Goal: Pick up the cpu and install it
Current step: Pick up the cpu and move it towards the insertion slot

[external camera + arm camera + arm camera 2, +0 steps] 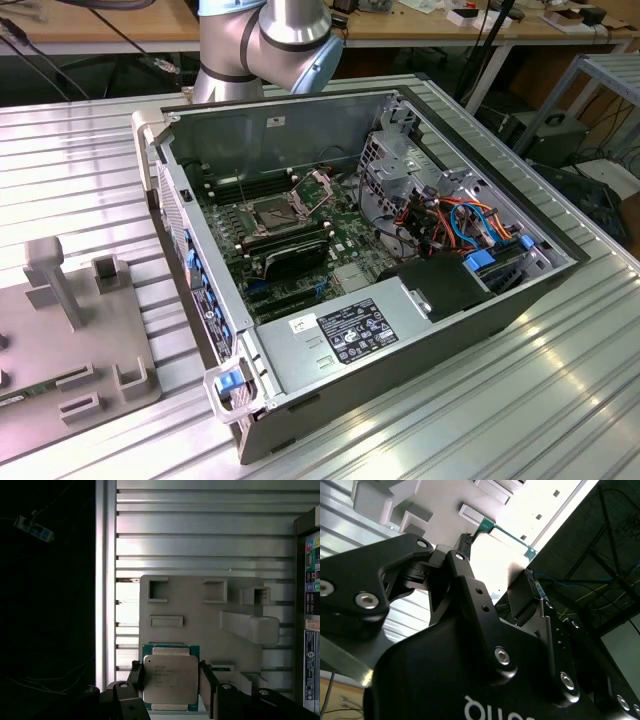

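In the first wrist view, the black tool point(170, 674) is clamped on the cpu point(170, 685), with its fingers point(136, 677) pressed to two opposite edges and the silver lid facing the camera. Beyond it, a grey fixture point(190, 610) lies near the edge of the ribbed metal worktop point(200, 530). In the exterior view, an open computer case point(300, 125) lies beside the fixture, with its motherboard socket point(270, 212) visible inside. The arm point(290, 30) rises by the worktop's far edge.

CPU point(170, 679) silver lid, green board; holder point(200, 625) grey; table point(200, 530) ribbed silver.
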### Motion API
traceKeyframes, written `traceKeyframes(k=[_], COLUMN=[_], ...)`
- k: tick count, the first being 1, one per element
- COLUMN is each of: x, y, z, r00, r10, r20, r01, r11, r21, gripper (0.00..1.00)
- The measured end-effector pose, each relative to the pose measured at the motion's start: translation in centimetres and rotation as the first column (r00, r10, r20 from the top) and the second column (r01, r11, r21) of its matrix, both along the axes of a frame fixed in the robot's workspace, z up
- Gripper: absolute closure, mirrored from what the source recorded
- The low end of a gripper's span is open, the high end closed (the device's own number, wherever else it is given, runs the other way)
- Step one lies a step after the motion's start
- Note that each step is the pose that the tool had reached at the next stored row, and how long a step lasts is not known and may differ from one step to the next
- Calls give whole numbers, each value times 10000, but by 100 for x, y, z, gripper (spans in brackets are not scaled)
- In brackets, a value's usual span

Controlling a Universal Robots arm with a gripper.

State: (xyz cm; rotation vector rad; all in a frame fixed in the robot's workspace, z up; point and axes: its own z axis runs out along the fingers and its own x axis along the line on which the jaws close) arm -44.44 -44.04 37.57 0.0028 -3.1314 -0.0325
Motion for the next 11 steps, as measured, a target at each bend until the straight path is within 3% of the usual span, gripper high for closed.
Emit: traceKeyframes(k=[11], x=[0], y=[0], z=[23], r00=[10000], r10=[0], r20=[-1], r01=[0], r11=[10000], r21=[0], gripper=[45])
